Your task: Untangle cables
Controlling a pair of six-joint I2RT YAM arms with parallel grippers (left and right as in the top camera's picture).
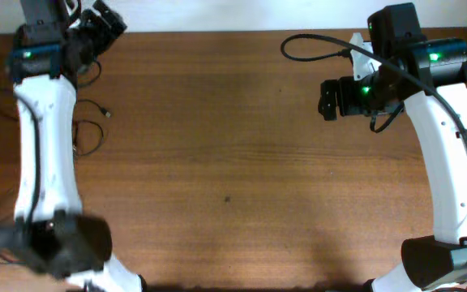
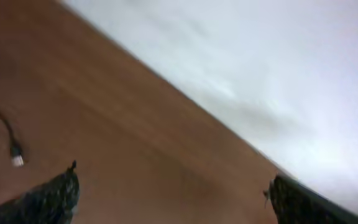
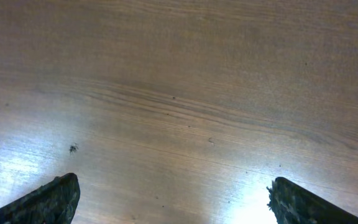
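Brown wood-grain surface (image 1: 233, 162) with a white wall behind it, and honestly not much on it. The whole thing turns on where the thin black cables with small silvery plug ends (image 1: 87, 131) sit. They're tucked right against the long white left arm (image 1: 47, 146), on the side facing the middle of the surface. The loose bunch runs roughly along that arm's length.

The left fingers (image 1: 104, 24) are up past the far end of that arm near the wall, so the bunch lies back behind them, toward the arm's base. In the left wrist view those fingers (image 2: 173, 180) are spread wide with nothing between them. One strand with its plug (image 2: 16, 158) shows only at the picture's edge, well off to one side.

The right fingers (image 1: 328, 97) are far across from the white left arm, also wide open and empty (image 3: 174, 182), over bare wood. So I'd say the left arm is the nearer one by a lot.

Hard bits: the arm covers part of the bunch, I can't count three separate strands, and the left wrist view is blurry.
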